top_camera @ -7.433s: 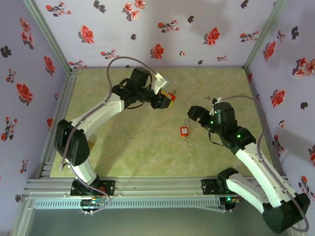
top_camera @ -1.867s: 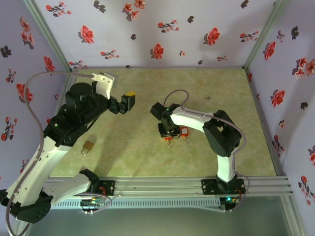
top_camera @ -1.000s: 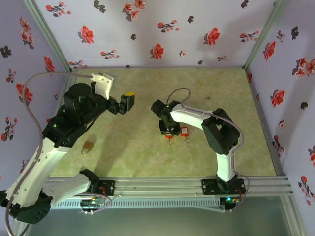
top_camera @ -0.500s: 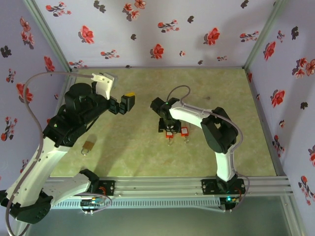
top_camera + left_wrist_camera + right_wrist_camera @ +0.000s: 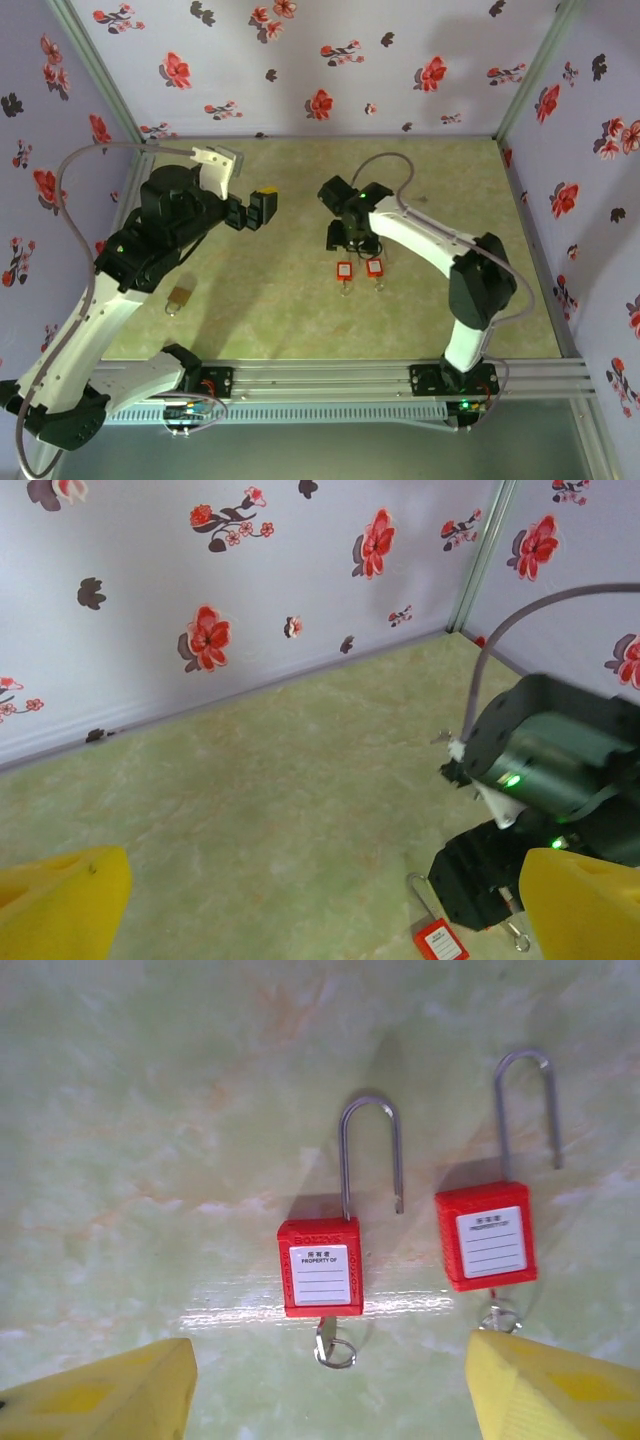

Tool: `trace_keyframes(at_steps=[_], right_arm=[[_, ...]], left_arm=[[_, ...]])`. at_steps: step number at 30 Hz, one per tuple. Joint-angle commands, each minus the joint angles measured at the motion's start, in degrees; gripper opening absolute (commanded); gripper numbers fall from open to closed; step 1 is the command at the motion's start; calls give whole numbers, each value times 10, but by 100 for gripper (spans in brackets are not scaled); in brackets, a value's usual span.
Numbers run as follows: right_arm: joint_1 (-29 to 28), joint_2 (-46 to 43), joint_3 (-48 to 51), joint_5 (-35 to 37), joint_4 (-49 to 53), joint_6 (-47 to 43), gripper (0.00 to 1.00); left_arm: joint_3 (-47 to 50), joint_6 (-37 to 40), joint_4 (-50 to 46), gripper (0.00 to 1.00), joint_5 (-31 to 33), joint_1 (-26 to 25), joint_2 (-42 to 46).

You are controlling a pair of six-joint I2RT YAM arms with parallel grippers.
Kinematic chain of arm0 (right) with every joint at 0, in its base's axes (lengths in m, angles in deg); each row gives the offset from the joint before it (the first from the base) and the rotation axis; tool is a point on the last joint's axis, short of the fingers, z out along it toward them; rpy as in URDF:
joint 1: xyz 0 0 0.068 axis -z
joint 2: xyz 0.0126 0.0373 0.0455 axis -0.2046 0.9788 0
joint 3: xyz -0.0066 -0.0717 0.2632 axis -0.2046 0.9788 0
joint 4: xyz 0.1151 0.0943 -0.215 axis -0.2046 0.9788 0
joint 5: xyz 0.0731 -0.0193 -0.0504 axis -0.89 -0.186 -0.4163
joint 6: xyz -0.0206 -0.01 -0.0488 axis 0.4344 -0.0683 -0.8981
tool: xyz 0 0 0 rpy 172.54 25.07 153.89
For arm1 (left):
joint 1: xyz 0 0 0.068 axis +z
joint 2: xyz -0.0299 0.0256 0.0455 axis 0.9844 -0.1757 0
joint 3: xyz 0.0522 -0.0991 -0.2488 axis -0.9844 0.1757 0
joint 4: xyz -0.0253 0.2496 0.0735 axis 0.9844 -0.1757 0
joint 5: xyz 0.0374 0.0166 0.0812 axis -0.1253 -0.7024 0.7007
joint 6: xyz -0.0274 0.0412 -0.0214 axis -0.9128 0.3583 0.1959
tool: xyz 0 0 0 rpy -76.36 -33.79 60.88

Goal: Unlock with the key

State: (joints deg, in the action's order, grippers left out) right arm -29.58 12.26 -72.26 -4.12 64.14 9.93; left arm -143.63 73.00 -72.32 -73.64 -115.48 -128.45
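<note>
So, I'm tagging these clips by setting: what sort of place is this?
Likely a lab robot cell, not a real room: flower-papered panels box in a tabletop, and an aluminium rail carries the arms.

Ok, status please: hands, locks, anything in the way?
Left hand open, empty. Right hand open above two red locks, keys in; left one's shackle open. Nothing in the way.

Bright, even light — soft shadows, faint glare on the table [image 5: 225, 1305].
</note>
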Motion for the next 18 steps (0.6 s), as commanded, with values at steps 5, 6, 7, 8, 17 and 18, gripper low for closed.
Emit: trace_keyframes(at_steps=[5, 6, 7, 8, 17, 18], right_arm=[[40, -94, 22, 38, 5, -78, 76], [52, -104, 28, 33, 3, -92, 76], [62, -113, 34, 29, 2, -103, 77], [76, -123, 40, 26, -1, -115, 77], [254, -120, 69, -6, -43, -310, 78], [277, -104, 68, -10, -57, -339, 76]], left_arm=[[20, -55, 50, 100, -18, 5, 1], [20, -65, 53, 100, -26, 5, -5], [19, -73, 54, 100, -36, 5, -11], [16, -84, 56, 100, -46, 4, -21], [7, -101, 88, 100, -39, -70, -108], [0, -108, 84, 100, -42, -80, -127]])
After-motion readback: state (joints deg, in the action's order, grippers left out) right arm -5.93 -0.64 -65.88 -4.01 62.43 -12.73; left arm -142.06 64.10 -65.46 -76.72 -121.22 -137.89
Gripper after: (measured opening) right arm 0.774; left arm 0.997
